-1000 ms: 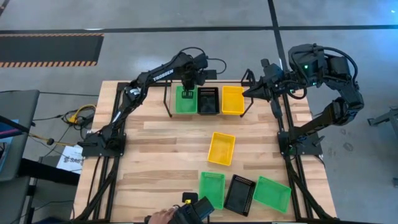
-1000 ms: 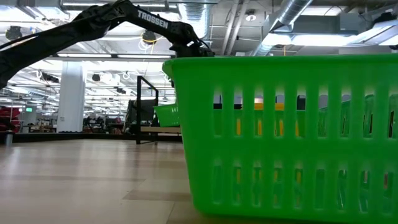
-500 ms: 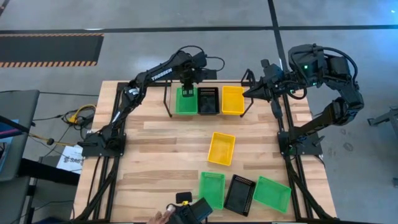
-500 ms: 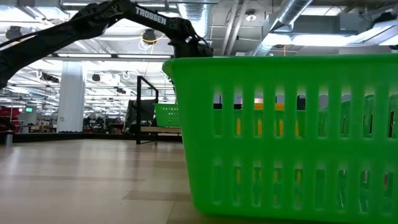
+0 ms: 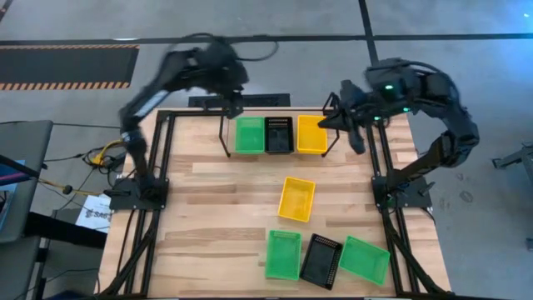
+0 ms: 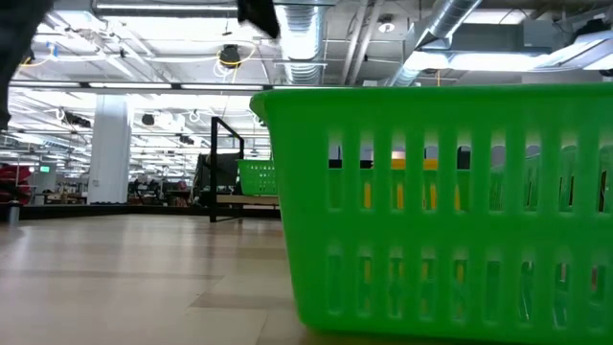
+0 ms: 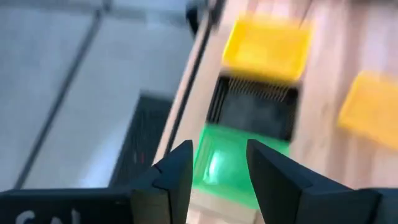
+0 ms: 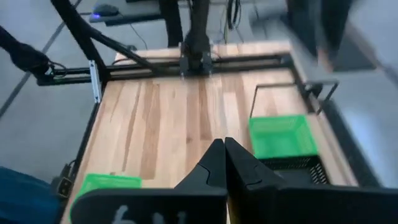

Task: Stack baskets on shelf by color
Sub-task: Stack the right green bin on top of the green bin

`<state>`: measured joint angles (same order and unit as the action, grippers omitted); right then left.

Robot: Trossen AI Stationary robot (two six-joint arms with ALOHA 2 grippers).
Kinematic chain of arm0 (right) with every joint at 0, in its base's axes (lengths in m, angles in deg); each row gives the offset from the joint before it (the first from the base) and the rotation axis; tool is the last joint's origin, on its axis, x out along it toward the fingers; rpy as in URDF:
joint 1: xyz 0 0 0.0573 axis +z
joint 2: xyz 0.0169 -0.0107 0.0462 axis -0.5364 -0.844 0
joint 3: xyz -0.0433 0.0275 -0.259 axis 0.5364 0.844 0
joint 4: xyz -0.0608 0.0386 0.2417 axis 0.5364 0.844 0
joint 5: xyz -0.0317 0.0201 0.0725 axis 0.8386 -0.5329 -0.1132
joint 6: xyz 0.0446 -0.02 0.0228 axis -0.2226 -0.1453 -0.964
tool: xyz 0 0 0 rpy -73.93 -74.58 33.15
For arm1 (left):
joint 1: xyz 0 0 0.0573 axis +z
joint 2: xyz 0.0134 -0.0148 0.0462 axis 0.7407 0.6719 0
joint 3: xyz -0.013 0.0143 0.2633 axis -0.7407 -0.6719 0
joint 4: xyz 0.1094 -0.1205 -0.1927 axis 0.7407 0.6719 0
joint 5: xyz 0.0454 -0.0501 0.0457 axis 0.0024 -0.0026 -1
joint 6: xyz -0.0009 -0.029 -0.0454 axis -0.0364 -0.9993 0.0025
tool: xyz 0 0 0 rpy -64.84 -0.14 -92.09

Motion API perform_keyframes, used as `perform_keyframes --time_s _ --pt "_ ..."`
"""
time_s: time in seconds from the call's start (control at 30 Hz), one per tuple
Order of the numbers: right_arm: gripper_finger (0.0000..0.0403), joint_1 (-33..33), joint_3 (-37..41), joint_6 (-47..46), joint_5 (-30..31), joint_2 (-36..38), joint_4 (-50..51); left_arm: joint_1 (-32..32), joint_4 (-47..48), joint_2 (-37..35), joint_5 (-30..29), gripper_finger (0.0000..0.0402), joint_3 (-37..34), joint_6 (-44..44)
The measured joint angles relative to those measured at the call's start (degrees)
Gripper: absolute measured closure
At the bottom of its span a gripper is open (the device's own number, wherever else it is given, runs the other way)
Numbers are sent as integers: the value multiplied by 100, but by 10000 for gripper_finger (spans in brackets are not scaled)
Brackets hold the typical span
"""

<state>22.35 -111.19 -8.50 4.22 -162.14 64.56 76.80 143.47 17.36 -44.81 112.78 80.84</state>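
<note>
Your left gripper (image 7: 214, 168) is empty with its fingers apart, raised above the far edge of the table behind the shelf (image 5: 226, 137), and the arm is blurred, so I judge it is swinging fast. On the shelf a green basket (image 5: 249, 134), a black basket (image 5: 279, 135) and a yellow basket (image 5: 311, 133) sit side by side. Loose on the table are a yellow basket (image 5: 297, 199) in the middle and, near the front edge, a green one (image 5: 283, 254), a black one (image 5: 321, 260) and another green one (image 5: 364, 259). Your right gripper (image 8: 224, 163) is clenched on nothing, beside the shelf's right end. The risk I see: the right arm stands very near the upright loop and could knock the shelf, and a quick grasp on a thin mesh wall may tilt a basket so it does not nest on its colour
</note>
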Motion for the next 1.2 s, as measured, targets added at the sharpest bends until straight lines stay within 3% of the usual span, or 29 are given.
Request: perform_keyframes --time_s 0.1,0.37,0.77,0.97,1.2 --pt "397 -64 4 -128 -425 -279 662 -333 -184 -666 -4 263 0 -161" --pt "388 318 6 -896 -362 -1281 1567 -1344 -110 -1836 -391 263 0 -771" --pt "313 1103 97 -1677 -467 -2783 1608 -2329 1020 -2191 -1078 263 -51 -1463" --pt "302 1401 975 -2982 -67 -2226 1619 -2424 1032 -2161 -1167 263 -66 -1083" --pt "300 1796 2259 -5293 1069 -226 1617 -2421 1032 -2151 -1783 263 -68 -798"
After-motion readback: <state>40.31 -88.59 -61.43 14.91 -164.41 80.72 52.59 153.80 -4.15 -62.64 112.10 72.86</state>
